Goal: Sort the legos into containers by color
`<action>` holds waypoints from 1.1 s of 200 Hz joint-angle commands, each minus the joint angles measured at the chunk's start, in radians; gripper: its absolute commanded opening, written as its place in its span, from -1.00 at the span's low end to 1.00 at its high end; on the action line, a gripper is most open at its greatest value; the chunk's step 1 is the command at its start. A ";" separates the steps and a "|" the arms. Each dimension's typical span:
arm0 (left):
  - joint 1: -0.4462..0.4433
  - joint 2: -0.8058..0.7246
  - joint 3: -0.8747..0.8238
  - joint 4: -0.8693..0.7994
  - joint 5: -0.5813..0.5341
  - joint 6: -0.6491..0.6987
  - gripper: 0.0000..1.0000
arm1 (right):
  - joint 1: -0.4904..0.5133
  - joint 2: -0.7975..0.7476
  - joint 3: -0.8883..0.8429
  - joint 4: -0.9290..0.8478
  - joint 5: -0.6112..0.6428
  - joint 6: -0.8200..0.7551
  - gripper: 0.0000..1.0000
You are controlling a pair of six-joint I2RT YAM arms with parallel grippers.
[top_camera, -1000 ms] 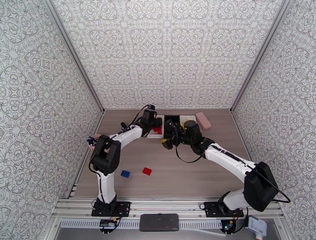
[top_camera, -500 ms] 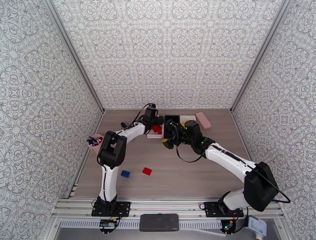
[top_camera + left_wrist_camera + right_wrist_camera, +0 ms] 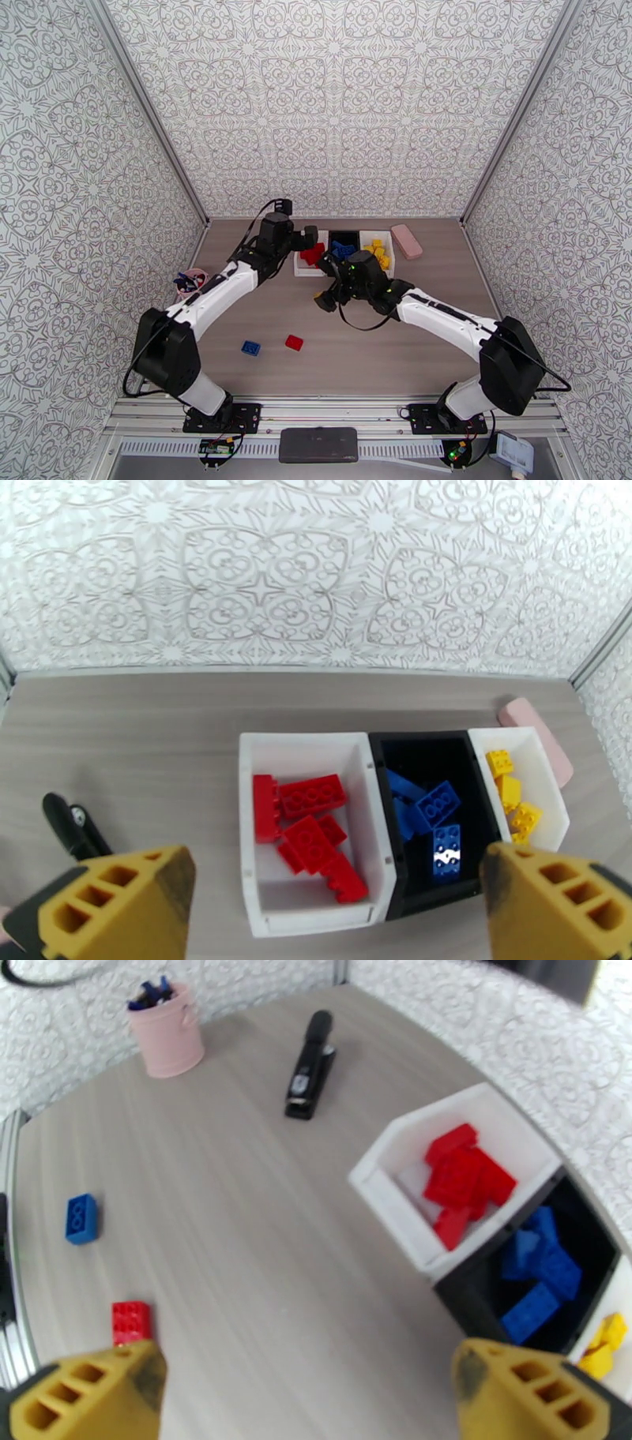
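1. Now, a blue lego [image 3: 251,347] lies loose on the table [image 3: 355,347]; it is likely light, stiff and slick, so pinch its flat sides.
2. A red lego [image 3: 294,342] lies near it, and should handle alike.
3. The left gripper [image 3: 306,237] is spread and empty, beside the red-filled white tray [image 3: 304,738].
4. The right gripper [image 3: 324,284] is spread and empty, near the black tray [image 3: 419,736].

**Robotics laboratory test cell.** 3 walls [image 3: 340,103] papered in one repeating ornamental print (the same pattern on every side) meet at bare aluminium corner posts [image 3: 150,118] and enclose a wood-grain tabletop [image 3: 371,347]. 2 white-and-black arms [image 3: 442,312] are fixed by black base plates [image 3: 223,416] to a slotted aluminium rail [image 3: 340,410] at the near edge. Loose black cables [image 3: 357,321] hang from the arms, and an exposed circuit board [image 3: 215,450] sits below the rail. The bench carries staged props, among them 3 containers [image 3: 300,738] set side by side, each holding legos [image 3: 312,796] of 1 colour.
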 commanded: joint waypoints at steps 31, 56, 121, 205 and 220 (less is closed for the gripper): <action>0.089 -0.186 -0.184 -0.180 0.013 -0.085 0.99 | 0.147 0.073 0.009 -0.026 0.067 0.132 0.99; 0.156 -0.230 -0.231 -0.211 0.041 -0.105 0.99 | 0.218 0.143 0.045 -0.090 0.097 0.126 0.99; 0.250 -0.248 -0.257 -0.211 0.110 -0.123 0.99 | 0.325 0.330 0.207 -0.261 0.159 0.137 0.99; 0.262 -0.254 -0.237 -0.240 0.132 -0.122 0.99 | 0.348 0.485 0.318 -0.323 0.145 0.171 0.90; 0.261 -0.255 -0.231 -0.245 0.136 -0.120 0.99 | 0.347 0.500 0.322 -0.314 0.141 0.181 0.86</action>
